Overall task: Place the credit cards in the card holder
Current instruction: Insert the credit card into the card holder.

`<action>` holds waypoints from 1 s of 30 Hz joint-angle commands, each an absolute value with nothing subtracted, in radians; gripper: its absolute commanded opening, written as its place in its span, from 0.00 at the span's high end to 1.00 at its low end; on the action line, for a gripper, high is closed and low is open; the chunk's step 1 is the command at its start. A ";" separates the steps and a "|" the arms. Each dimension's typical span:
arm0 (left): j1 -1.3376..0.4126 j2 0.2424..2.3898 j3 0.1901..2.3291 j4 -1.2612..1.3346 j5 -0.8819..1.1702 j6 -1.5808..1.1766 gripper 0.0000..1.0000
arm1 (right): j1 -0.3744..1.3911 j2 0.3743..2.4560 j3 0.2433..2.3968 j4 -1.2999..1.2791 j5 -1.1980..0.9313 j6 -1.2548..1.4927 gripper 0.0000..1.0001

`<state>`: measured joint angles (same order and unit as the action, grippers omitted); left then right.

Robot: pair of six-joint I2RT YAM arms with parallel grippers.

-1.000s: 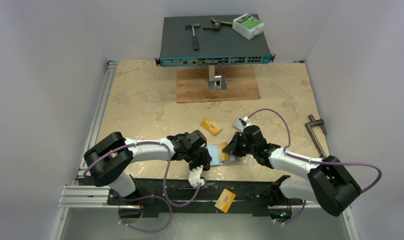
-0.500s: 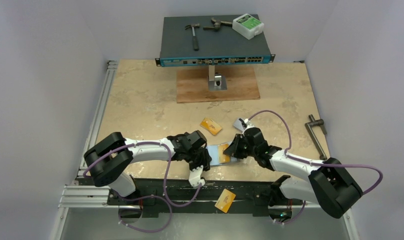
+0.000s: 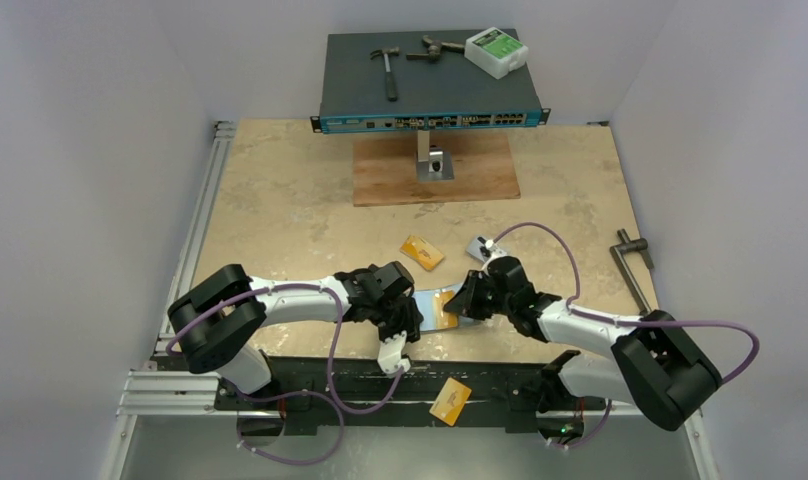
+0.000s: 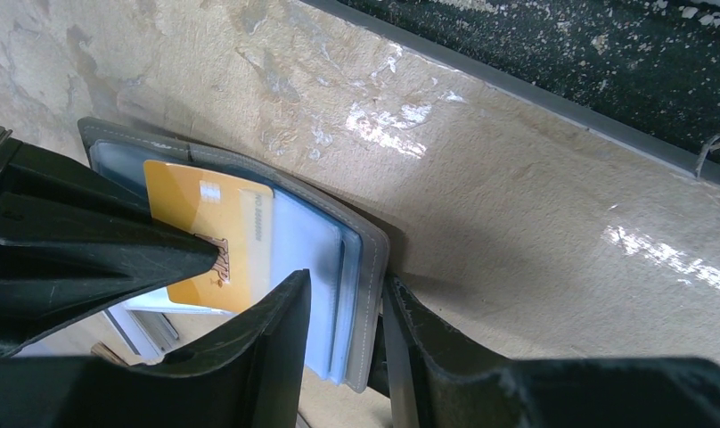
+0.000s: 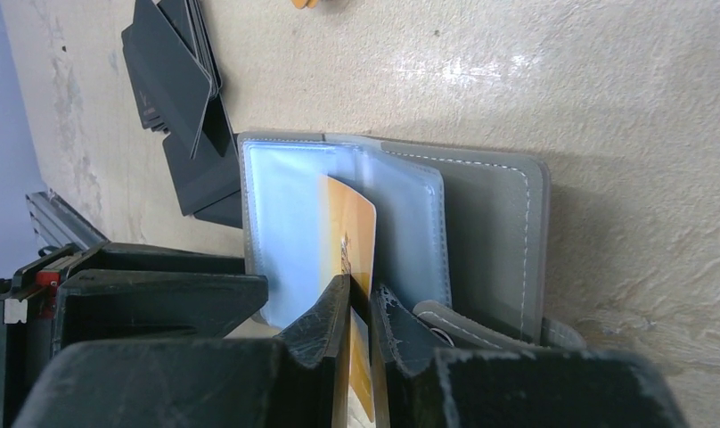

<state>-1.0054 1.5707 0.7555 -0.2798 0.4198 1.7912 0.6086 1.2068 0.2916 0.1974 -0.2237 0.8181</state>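
Orange card (image 5: 347,232) against the bluish sleeves of the card holder (image 5: 490,232), lying open near the table's (image 3: 280,200) front edge. Pinched by the right gripper (image 5: 361,308); grey cover between the left gripper's part-open fingers. Slide straight, flat along the sleeve. Beyond: spare orange card (image 3: 421,252), black folding case (image 5: 174,80), neither obstructing.

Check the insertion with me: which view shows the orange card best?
Left wrist: the orange card shows its face, against the blue sleeves of the holder. The right wrist sees it foreshortened, partly hidden by fingers. The top view shows much of its face, but small.
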 commanded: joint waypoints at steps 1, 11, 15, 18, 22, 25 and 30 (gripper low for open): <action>-1.019 1.566 0.772 -0.307 0.434 1.780 0.65 | 0.626 1.250 0.251 0.103 -0.233 0.775 0.92; -1.020 1.562 0.772 -0.310 0.429 1.781 0.66 | 0.634 1.254 0.258 0.142 -0.195 0.815 0.92; -1.020 1.561 0.766 -0.307 0.428 1.782 0.66 | 0.644 1.270 0.267 0.156 -0.190 0.826 0.89; -1.020 1.560 0.765 -0.304 0.427 1.782 0.66 | 0.663 1.286 0.279 0.161 -0.178 0.831 0.87; -1.022 1.560 0.774 -0.302 0.426 1.775 0.67 | 0.698 1.307 0.306 0.149 -0.146 0.839 0.85; -1.022 1.559 0.776 -0.302 0.425 1.770 0.67 | 0.720 1.317 0.320 0.144 -0.129 0.847 0.81; -1.023 1.560 0.775 -0.302 0.425 1.770 0.67 | 0.733 1.322 0.334 0.130 -0.120 0.847 0.75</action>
<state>-1.0107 1.5703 0.7559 -0.2821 0.4099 1.7901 0.7136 1.2903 0.3328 0.2474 -0.1703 0.8589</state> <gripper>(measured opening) 0.335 0.230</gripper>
